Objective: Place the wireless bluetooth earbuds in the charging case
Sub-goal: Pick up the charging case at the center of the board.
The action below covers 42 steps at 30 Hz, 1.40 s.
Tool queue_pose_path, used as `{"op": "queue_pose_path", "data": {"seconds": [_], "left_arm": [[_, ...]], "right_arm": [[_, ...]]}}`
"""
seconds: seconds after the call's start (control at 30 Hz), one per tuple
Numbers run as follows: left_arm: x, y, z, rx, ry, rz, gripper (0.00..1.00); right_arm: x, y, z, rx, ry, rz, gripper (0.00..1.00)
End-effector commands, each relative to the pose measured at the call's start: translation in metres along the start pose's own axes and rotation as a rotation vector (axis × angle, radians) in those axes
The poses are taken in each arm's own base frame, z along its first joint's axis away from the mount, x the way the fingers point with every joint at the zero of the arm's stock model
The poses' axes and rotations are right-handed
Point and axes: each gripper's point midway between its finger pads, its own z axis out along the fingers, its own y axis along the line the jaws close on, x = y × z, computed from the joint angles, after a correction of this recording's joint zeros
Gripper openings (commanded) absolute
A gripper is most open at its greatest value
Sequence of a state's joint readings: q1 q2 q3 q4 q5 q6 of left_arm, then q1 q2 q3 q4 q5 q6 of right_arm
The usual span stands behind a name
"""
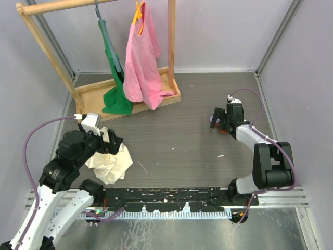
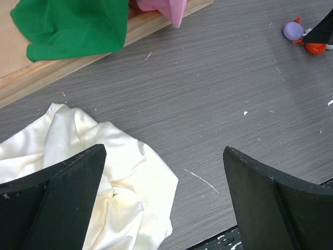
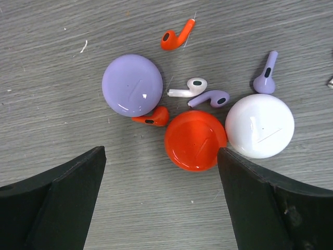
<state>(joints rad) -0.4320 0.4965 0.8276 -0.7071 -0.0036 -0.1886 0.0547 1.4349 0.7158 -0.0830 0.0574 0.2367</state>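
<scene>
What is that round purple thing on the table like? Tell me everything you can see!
The purple case is a smooth, shiny, pale-lavender puck, plastic by its look, with a faint slanted line on its domed top. It looks shut; no opening shows. It lies flat on the grey table, up and left of the red case. An orange earbud sits against its lower right edge. A white earbud lies just to its right, not touching. Nothing holds it.
</scene>
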Motion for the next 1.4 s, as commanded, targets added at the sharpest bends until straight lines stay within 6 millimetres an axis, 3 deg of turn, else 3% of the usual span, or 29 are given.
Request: {"op": "queue_pose_path", "data": {"seconds": [0.0,0.37,0.6,0.93,1.37], "left_arm": [[-0.012,-0.002,0.003,0.011,-0.046,0.021,0.98],[-0.013,-0.004,0.002,0.019,-0.052,0.021,0.98],[-0.013,-0.004,0.001,0.02,-0.056,0.021,0.98],[-0.012,-0.004,0.001,0.022,-0.052,0.023,0.98],[-0.011,-0.005,0.003,0.025,-0.048,0.022,0.98]], "right_arm": [[-0.026,0.009,0.002,-0.038,-0.056,-0.009,0.94],[-0.015,0.033,-0.012,-0.169,0.02,-0.04,0.9],[-0.041,0.003,-0.02,0.015,-0.086,-0.039,0.88],[-0.04,0.001,0.003,0.03,-0.04,-0.087,0.73],[-0.015,-0.005,0.023,0.049,0.047,-0.119,0.7]]}}
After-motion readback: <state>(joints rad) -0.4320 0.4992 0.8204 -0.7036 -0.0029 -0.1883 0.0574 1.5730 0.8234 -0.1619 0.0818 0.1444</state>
